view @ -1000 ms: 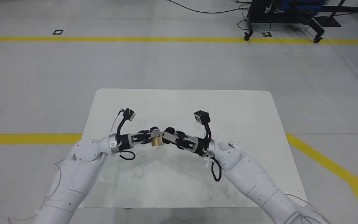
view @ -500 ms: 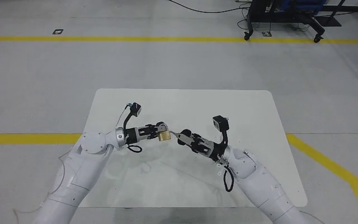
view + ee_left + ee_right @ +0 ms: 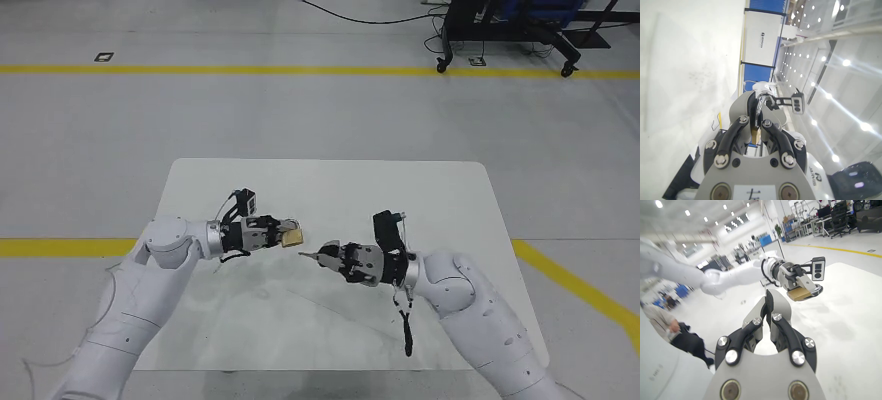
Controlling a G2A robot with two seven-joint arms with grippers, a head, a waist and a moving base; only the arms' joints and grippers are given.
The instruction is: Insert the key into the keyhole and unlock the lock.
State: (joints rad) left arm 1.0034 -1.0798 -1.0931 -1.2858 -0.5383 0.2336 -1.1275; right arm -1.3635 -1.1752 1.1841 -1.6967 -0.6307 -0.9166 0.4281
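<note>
Left gripper [image 3: 281, 234] is clamped on a small brass padlock with a silver shackle [image 3: 292, 238], held over the white rectangular table [image 3: 430, 190] left of centre. In the left wrist view 2 fingers [image 3: 738, 113] pinch the padlock [image 3: 755, 134]. Its long axis runs along them, with the shackle at the fingertip end. Right gripper [image 3: 333, 256] has its pads pressed together on a thin silver key [image 3: 311, 254]. The key sticks out past the tips, long axis roughly level, tip pointing toward the padlock. Key and padlock are near but apart. Can't make out the keyhole. The right wrist view shows the padlock [image 3: 798, 294] beyond the closed right gripper [image 3: 767, 300].
</note>
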